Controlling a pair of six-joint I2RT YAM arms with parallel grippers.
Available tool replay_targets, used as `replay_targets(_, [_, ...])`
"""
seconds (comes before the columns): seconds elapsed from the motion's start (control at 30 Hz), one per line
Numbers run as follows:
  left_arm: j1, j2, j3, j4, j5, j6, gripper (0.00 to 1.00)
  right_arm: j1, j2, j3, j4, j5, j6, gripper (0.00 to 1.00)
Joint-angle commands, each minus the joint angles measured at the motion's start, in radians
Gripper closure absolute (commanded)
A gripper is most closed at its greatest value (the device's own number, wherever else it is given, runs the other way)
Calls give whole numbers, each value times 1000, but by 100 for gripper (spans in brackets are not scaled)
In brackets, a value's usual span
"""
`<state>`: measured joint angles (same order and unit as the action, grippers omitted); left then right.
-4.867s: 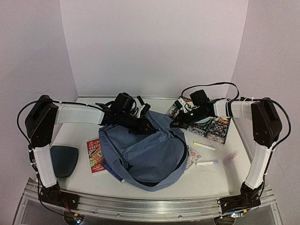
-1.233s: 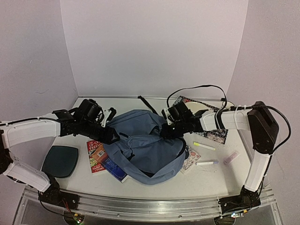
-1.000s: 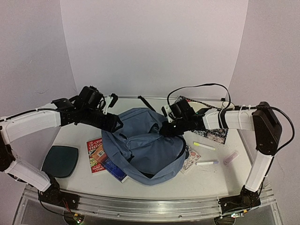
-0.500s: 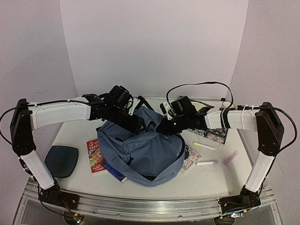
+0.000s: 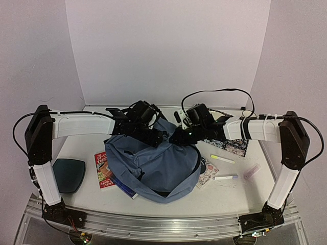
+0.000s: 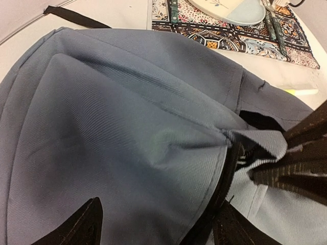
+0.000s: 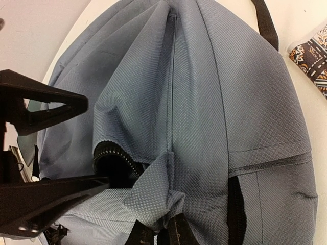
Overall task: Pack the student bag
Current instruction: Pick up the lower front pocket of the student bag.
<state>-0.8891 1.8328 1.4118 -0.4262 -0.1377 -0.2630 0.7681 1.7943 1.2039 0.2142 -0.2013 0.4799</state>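
**Table** (image 5: 230,196): pale top carrying every item below; you find each one placed relative to the student bag.

**Student bag** (image 5: 153,163): slate-blue fabric backpack lying at the middle of the table. It is slumped, with its zippered mouth at the far end and a black strap trailing off behind it.

**Left gripper** (image 6: 156,222): at the bag's far end, on its left side. The claw is released, its two black fingers spread wide over the fabric, one of them right beside the dark zipper edge. You see nothing pinched between them.

**Right gripper** (image 7: 158,235): at the bag's far end, on its right side. The claw is clenched on a bunched fold of the bag's blue fabric, just beside the open zipper.

**Patterned mat** (image 5: 236,146): behind and to the right of the bag, apart from it, with a pale plate (image 6: 230,7) on it.

**Dark teal pad** (image 5: 69,173): well to the left of the bag.

**Red book** (image 5: 103,168): flat at the bag's left edge, partly covered by it.

**Blue book** (image 5: 122,186): sticking out from under the bag's near-left edge.

**Sticker sheet** (image 5: 209,171): touching the bag's right edge.

**Yellow highlighter** (image 5: 222,159): to the right of the bag, beyond the sticker sheet.

**Purple-capped pen** (image 5: 226,177): to the right of the bag, nearer you than the highlighter.

**Pink eraser** (image 5: 252,171): farthest right of the bag.
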Motion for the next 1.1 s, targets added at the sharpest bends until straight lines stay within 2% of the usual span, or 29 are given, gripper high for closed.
replay_targets(0.0, [-19,23,63,56,-27,-14,25,2,-45,58,62,-43,8,100])
replay_targets(0.13, [-27,39,64,62,-57,-13,25,2,-39,64,62,-43,8,100])
replay_targets(0.27, [-27,29,34,52,-187,-8,29,1,-44,65,60,-28,4,100])
replay_targets(0.4, [-27,-6,-3,14,-296,10,36,0,-52,69,47,-4,-9,100])
replay_targets(0.6, [-27,-55,-28,-76,-419,27,54,0,-55,71,37,14,-14,100])
replay_targets(0.8, [-27,-155,-46,-110,-402,26,69,0,-47,73,33,10,-11,100])
replay_targets(1.07, [-27,-212,-40,-148,-352,67,91,-1,-27,88,24,16,-5,100])
